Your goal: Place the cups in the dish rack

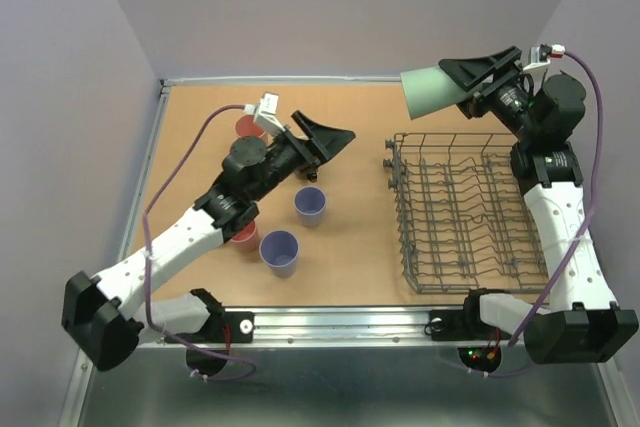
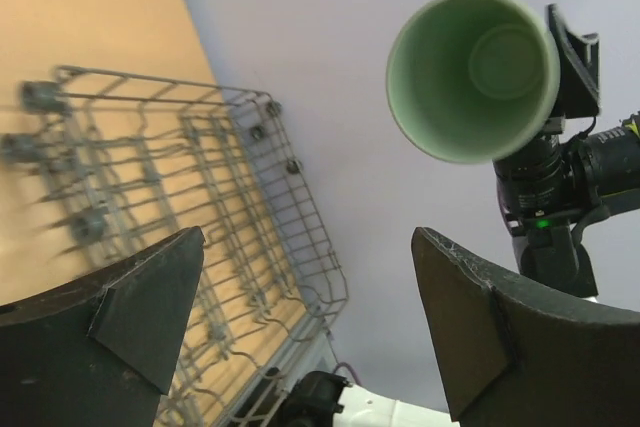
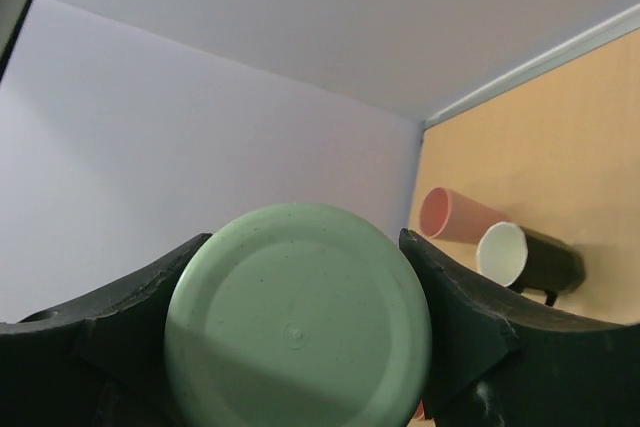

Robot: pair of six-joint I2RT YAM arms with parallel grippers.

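Observation:
My right gripper [image 1: 457,83] is shut on the sage-green cup [image 1: 430,88] and holds it on its side in the air past the far left corner of the grey wire dish rack [image 1: 465,209]. In the right wrist view the cup's base [image 3: 298,322] fills the space between the fingers. My left gripper [image 1: 335,150] is open and empty, raised over the table's middle and facing the green cup [image 2: 473,72] and the rack [image 2: 190,197]. Two lavender cups [image 1: 310,205] [image 1: 280,252] stand upright left of the rack. No cup shows in the rack.
A pink cup [image 3: 455,215] and a dark mug with cream inside [image 3: 525,257] stand upright at the far left. My left arm partly covers a pink cup [image 1: 249,127] and a reddish cup [image 1: 243,235]. Grey walls enclose the table.

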